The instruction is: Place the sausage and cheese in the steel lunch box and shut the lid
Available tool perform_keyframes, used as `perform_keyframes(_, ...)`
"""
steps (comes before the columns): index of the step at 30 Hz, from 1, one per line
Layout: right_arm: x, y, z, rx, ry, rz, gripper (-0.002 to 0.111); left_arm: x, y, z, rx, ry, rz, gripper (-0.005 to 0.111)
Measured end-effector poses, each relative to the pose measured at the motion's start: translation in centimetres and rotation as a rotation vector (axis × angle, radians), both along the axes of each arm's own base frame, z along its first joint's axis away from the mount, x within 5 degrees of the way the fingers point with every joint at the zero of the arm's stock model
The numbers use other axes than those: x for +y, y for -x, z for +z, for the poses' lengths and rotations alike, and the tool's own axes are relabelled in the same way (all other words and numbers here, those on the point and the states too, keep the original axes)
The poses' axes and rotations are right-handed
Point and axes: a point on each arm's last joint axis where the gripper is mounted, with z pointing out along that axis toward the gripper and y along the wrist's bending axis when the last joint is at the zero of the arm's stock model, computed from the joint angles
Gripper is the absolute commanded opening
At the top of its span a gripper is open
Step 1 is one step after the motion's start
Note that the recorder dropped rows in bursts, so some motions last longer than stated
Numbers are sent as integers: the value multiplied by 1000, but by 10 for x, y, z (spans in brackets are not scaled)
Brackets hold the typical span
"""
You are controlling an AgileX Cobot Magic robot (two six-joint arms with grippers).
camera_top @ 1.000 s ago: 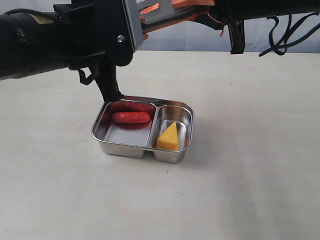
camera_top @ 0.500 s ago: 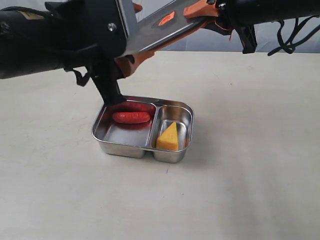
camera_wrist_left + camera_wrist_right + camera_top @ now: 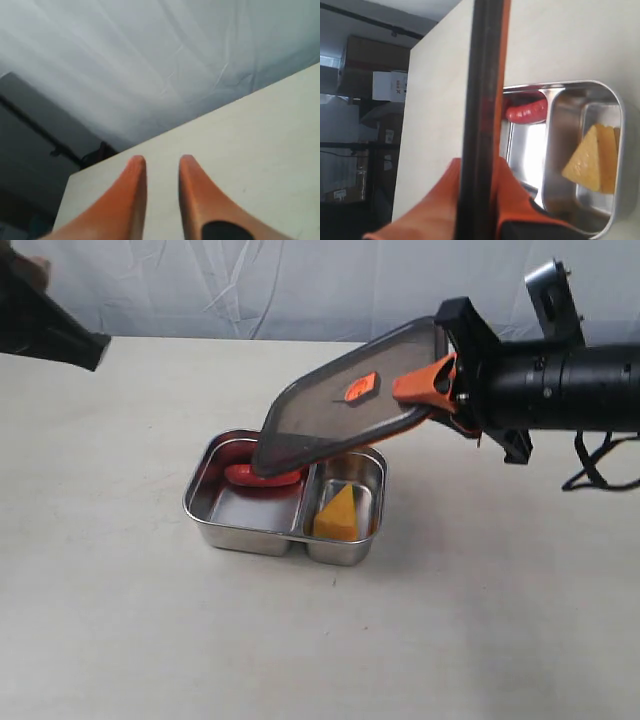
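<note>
The steel lunch box (image 3: 240, 515) sits mid-table. The red sausage (image 3: 262, 478) lies in its larger compartment, partly hidden by the lid. The yellow cheese (image 3: 337, 513) stands in the smaller one. My right gripper (image 3: 432, 388) is shut on the edge of the dark lid (image 3: 320, 425), which hangs tilted above the box with its low end over the sausage. In the right wrist view the lid (image 3: 482, 75) shows edge-on between the fingers (image 3: 515, 200), with the sausage (image 3: 526, 111) and cheese (image 3: 592, 160) beyond. My left gripper (image 3: 161, 162) is open and empty, over bare table.
The left arm (image 3: 45, 320) shows only at the far left top corner of the exterior view. A pale backdrop cloth (image 3: 300, 285) hangs behind the table. Shelves and boxes (image 3: 365, 75) stand past the table's edge.
The left arm has pulled away from above the box to the top left corner. The right gripper has brought the lid down, tilted over the box.
</note>
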Motion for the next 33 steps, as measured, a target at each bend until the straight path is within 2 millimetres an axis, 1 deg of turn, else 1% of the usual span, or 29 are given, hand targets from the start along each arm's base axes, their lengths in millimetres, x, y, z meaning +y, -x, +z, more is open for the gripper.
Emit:
perform_keyframes(1, -2, 6, -7, 9, -2, 5, -1, 4, 2, -1, 8, -8, 36, 0)
perform_keyframes(4, -5, 17, -22, 27, 16, 22, -1, 8, 4, -3, 19, -9, 51, 0)
perform_keyframes(7, -6, 21, -27, 30, 22, 26, -1, 7, 5, -3, 20, -1, 30, 0)
perform_keyframes(12, -6, 22, -24, 6, 14, 42, -1, 5, 5, -3, 22, 4, 17, 0)
perform_keyframes(24, -7, 20, -26, -27, 49, 42, -1, 4, 5, -3, 23, 9, -1, 0)
perform_keyframes(27, -6, 19, -31, -12, 57, 45, -1, 4, 5, -3, 23, 9, -2, 0)
perform_keyframes(33, -4, 13, -50, 61, 58, 45, -1, 4, 5, -3, 23, 9, -2, 0)
